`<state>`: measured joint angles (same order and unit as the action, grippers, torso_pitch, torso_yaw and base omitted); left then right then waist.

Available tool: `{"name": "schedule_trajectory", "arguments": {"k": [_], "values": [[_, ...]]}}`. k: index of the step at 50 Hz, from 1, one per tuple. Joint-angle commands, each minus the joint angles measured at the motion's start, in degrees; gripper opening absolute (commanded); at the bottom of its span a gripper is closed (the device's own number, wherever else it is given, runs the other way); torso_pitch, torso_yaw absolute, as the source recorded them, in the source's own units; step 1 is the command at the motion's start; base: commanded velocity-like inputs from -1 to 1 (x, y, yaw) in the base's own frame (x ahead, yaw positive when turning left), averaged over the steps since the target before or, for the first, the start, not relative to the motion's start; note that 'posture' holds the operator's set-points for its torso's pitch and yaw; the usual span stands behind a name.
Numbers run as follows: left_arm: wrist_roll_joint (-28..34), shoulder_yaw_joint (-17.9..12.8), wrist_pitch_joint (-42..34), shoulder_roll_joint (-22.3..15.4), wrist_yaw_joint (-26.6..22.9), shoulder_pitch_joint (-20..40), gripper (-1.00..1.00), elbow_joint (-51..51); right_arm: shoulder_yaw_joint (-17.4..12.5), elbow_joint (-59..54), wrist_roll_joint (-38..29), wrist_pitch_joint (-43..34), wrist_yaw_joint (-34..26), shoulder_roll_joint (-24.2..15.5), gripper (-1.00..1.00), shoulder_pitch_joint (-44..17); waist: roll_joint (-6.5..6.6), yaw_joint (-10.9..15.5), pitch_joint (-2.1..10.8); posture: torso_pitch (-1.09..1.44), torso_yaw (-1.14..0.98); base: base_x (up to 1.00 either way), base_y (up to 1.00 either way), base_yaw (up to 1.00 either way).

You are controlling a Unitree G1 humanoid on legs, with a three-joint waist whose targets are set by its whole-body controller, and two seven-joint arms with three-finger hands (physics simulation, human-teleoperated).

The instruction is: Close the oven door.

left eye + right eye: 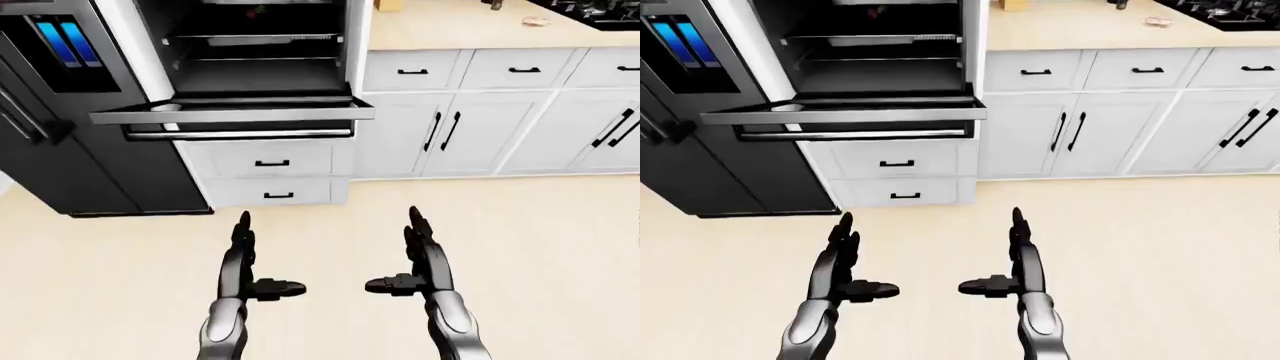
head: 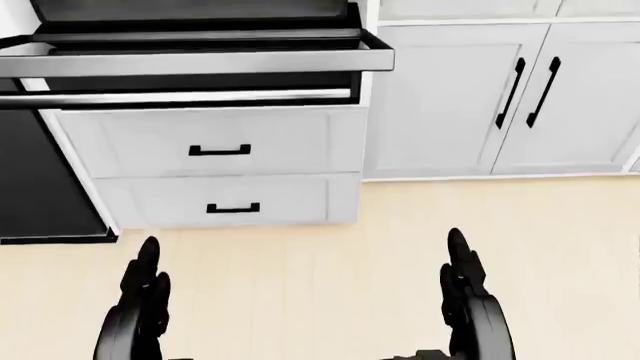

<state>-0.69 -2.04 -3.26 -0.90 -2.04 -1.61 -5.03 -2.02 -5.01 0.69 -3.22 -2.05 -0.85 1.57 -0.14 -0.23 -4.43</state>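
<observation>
oven door (image 1: 232, 114) hangs open, well above l hand (image 1: 243, 259) & r hand (image 1: 422, 259), both fingers spread.

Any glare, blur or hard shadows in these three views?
Left-eye view: sharp and evenly lit, with a bright sheen along the open oven door. Head view: the door's top face looks washed out, cabinets crisp. Right-eye view: no motion blur on either hand, and no distinct shadows on the floor.
</observation>
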Motion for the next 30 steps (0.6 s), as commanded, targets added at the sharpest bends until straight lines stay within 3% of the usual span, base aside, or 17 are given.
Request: {"name": "schedule_trajectory", "arguments": {"k": [1, 3, 5, 7, 8, 13, 18, 21, 22, 26, 28, 30], "values": [[-1.5, -0.8, 0.9, -0.3, -0.1, 0.8, 1.0, 9.1, 0.4, 8.7, -3.0, 2.6, 1.9, -0.6, 1.0, -0.3, -0.45, -0.1, 0.05, 0.0, 0.0, 0.0, 0.0, 0.0], [-1.3, -0.6, 1.0, -0.2, -0.2, 0.2, 1.0, 10.0, 0.3, 9.3, -3.4, 2.9, 1.9, -0.4, 1.0, 0.1, -0.04, 0.5, 3.61, 0.0, 0.0, 0.0, 0.0, 0.0], [-1.3, -0.3, 1.9, -0.1, -0.6, -0.4, 1.0, 10.7, 0.2, 9.1, -4.0, 2.7, 2.5, -0.2, 1.0, 0.2, -0.33, 0.4, 1.06, 0.0, 0.0, 0.0, 0.0, 0.0], [-1.2, -0.2, 2.2, 0.0, -0.7, -0.6, 1.0, 11.0, 0.3, 9.1, -4.1, 2.9, 2.6, 0.0, 1.0, 0.3, -0.44, 0.4, 3.86, 0.0, 0.0, 0.0, 0.0, 0.0], [-1.1, -0.2, 2.2, 0.0, -0.7, -0.6, 1.0, 11.1, 0.4, 9.2, -4.1, 3.1, 2.6, 0.0, 1.0, 0.5, -0.45, 0.5, 4.17, 0.0, 0.0, 0.0, 0.0, 0.0], [-0.9, -0.2, 2.4, 0.0, -0.6, -0.5, 1.0, 10.6, 0.5, 9.1, -4.2, 3.5, 2.6, 0.1, 1.0, 0.8, -0.31, 0.5, 4.45, 0.0, 0.0, 0.0, 0.0, 0.0], [-1.5, -0.6, 4.8, 0.1, 0.1, 3.2, 1.0, 2.3, -1.1, 3.8, -2.7, 8.1, 2.2, -0.5, 1.0, 0.3, -0.24, 0.5, 4.67, 0.0, 0.0, 0.0, 0.0, 0.0], [0.7, -2.0, 16.0, -1.1, 3.1, 8.9, 1.0, -14.1, -2.7, -2.7, -0.4, 11.4, 0.5, -1.4, 1.0, -1.1, -0.33, 0.5, 4.88, 0.0, 0.0, 0.0, 0.0, 0.0], [2.5, -3.0, 21.8, -2.3, 5.6, 12.2, 1.0, -23.1, -3.0, -5.5, -0.2, 12.6, 0.0, -1.8, 1.0, -1.7, -0.41, 0.6, 4.94, 0.0, 0.0, 0.0, 0.0, 0.0], [2.3, -5.0, 39.1, -6.5, 7.7, 28.2, 1.0, -63.9, -5.2, -22.2, 5.5, 23.2, -4.8, -2.4, 1.0, -4.1, -0.48, 0.5, 5.29, 0.0, 0.0, 0.0, 0.0, 0.0], [2.4, -5.4, 41.5, -7.0, 6.6, 29.6, 1.0, -70.1, -6.2, -32.6, 7.4, 30.4, -6.7, -3.0, 1.0, -5.9, -0.45, 0.2, 5.67, 0.0, 0.0, 0.0, 0.0, 0.0], [4.9, -5.1, 40.1, -7.1, 8.6, 29.3, 1.0, -72.1, -7.0, -45.0, 9.7, 37.1, -9.1, -3.7, 1.0, -9.3, -0.35, -0.1, 5.68, 0.0, 0.0, 0.0, 0.0, 0.0]]}}
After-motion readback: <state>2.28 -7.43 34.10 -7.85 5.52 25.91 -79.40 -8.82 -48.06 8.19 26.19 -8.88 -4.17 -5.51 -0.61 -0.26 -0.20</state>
